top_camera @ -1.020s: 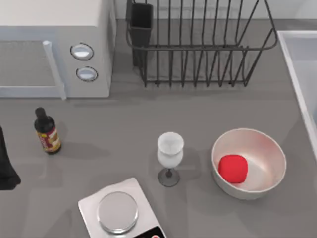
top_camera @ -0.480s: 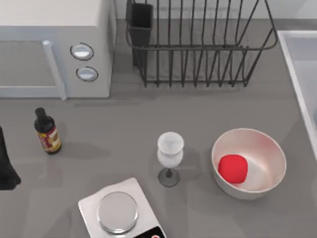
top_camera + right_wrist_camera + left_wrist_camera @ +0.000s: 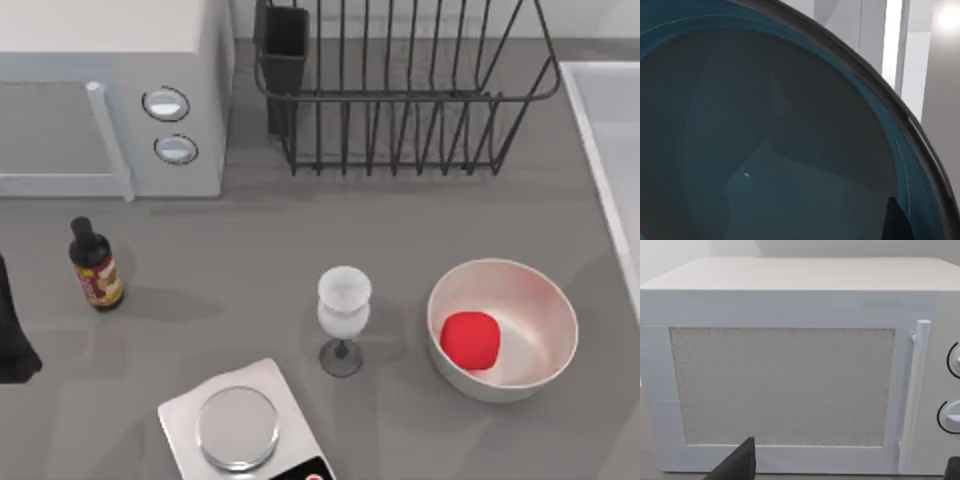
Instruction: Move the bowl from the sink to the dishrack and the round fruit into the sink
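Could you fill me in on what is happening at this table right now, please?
The right wrist view looks closely into the teal bowl, beside the pale wall of the sink, so the right arm seems to be working on the bowl. The dishrack holds no bowl yet. The round fruit lies in the white bowl on the table. The left arm is parked at the table's left edge, its wrist camera facing the microwave.
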Available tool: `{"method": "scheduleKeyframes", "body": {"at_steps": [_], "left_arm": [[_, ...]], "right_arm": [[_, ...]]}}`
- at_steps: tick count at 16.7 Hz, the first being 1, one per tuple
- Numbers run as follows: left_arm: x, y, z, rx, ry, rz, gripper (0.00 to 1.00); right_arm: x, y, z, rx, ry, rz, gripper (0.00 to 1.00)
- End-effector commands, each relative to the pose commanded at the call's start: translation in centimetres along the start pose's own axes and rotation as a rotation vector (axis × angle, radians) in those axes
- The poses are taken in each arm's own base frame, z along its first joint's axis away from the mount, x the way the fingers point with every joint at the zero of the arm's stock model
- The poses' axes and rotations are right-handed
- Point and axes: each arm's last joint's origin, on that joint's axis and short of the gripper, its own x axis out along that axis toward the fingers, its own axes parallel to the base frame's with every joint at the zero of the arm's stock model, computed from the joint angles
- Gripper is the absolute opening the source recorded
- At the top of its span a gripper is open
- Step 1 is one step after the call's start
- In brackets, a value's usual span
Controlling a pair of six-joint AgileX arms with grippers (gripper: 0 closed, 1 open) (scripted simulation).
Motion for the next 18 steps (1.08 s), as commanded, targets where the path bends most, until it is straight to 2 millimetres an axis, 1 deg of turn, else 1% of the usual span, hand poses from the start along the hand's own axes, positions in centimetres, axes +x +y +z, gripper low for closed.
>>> {"method": "scheduleKeyframes", "body": {"at_steps": [3,5,7,9,10,12,15,18], "left_arm": [[0.0,0.0,0.0,0.0,0.0,0.0,1.0],[0.0,0.0,0.0,0.0,0.0,0.0,1.0],[0.0,0.0,0.0,0.0,0.0,0.0,1.0],[0.0,0.0,0.0,0.0,0.0,0.0,1.0],[0.0,0.0,0.0,0.0,0.0,0.0,1.0],[0.0,0.0,0.0,0.0,0.0,0.0,1.0],[0.0,0.0,0.0,0.0,0.0,0.0,1.0],[0.0,0.0,0.0,0.0,0.0,0.0,1.0]], "right_arm": [[-7.1,0.5,-6.2,-0.001,-0.003,-0.005,0.0],[-10.6,1.6,-10.4,-0.001,-0.007,-0.008,0.0],[-13.1,2.9,-13.9,-0.001,-0.009,-0.008,0.0],[-14.4,3.9,-16.4,-0.001,-0.009,-0.005,0.0],[-14.8,4.3,-17.1,-0.001,-0.009,-0.003,0.0],[-15.1,4.5,-17.8,-0.001,-0.008,-0.001,0.0],[-15.1,4.5,-17.8,-0.001,-0.008,-0.001,0.0],[-15.1,4.7,-17.3,-0.006,-0.014,-0.014,0.0]]}}
